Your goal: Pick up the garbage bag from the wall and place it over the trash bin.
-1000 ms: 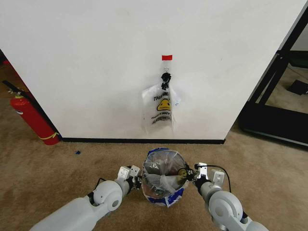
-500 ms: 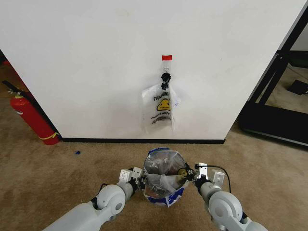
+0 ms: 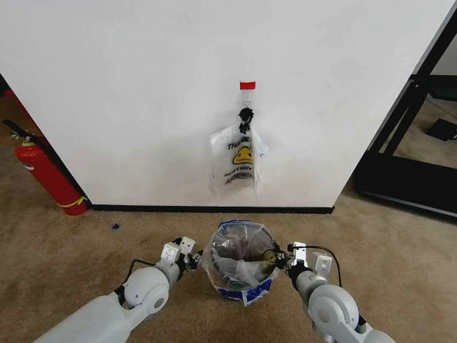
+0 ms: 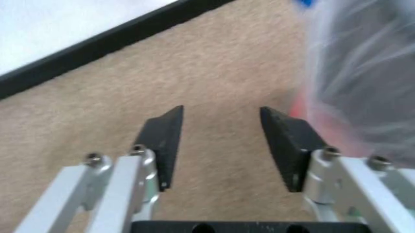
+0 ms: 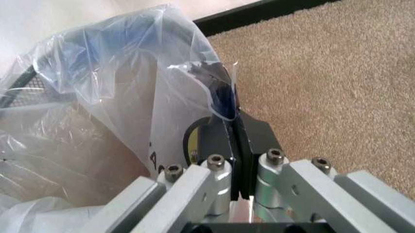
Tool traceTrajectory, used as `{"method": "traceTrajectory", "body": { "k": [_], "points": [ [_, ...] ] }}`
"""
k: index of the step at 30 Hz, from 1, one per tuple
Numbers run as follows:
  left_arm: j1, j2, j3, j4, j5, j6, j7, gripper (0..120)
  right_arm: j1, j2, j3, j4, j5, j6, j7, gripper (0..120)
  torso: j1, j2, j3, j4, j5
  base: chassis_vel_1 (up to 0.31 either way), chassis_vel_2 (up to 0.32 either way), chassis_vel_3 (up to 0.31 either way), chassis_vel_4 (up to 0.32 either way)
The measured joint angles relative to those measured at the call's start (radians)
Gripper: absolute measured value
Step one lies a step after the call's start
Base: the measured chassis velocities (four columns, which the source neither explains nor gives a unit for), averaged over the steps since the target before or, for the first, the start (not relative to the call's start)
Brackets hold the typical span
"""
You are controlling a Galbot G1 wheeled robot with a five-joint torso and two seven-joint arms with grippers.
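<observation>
While the garbage bag (image 3: 239, 268) sits draped over the trash bin (image 3: 230, 275) on the carpet (image 3: 86, 264), at 6 o'clock from the wall (image 3: 143, 86), the job looks nearly done; what's left is seating the rim evenly. Right gripper (image 5: 234, 145) is at the bin's 3 o'clock, jaws pinched tight on a fold of the bag's edge. Left gripper (image 4: 220, 141) sits at the bin's 9 o'clock, jaws spread wide w/ nothing between them, plastic just beside one finger.

To do this well: keep the right pinch firm but don't tug outward, since thin film tears and a light bin tips. Probably the bag's left edge is already over the rim, though the head view is too crowded to confirm. A second smiley bag (image 3: 239, 161) hangs from the black clip (image 3: 245, 118) under the red tape strip (image 3: 248, 85), at 12 o'clock from the bin; leave it.
</observation>
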Motion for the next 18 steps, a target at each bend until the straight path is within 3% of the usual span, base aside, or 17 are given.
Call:
{"method": "traceTrajectory", "body": {
  "k": [3,11,16,18],
  "points": [
    [0.043,0.019,-0.058,-0.019,0.009,0.000,-0.004,69,-0.001,-0.001,0.001,0.000,-0.005,0.002,-0.005,0,0.000,0.000,0.000,0.0001,0.0000,0.000,0.000,0.000,0.000],
    [0.118,0.041,-0.144,-0.105,-0.023,0.000,-0.013,95,-0.009,0.001,0.004,-0.005,-0.016,0.010,-0.014,0,0.000,0.000,0.000,0.0004,-0.0003,0.000,0.000,0.000,0.000],
    [0.054,0.055,-0.162,-0.242,-0.178,0.071,-0.087,98,-0.021,0.006,0.006,-0.006,-0.048,0.024,-0.025,0,0.000,0.000,0.000,0.0001,0.0003,0.000,0.000,0.000,0.000],
    [-0.056,0.062,-0.081,-0.340,-0.306,0.141,-0.169,95,-0.024,0.011,0.005,-0.006,-0.059,0.030,-0.028,0,0.000,0.000,0.000,0.0002,0.0005,0.000,0.000,0.000,0.000]
  ]
}}
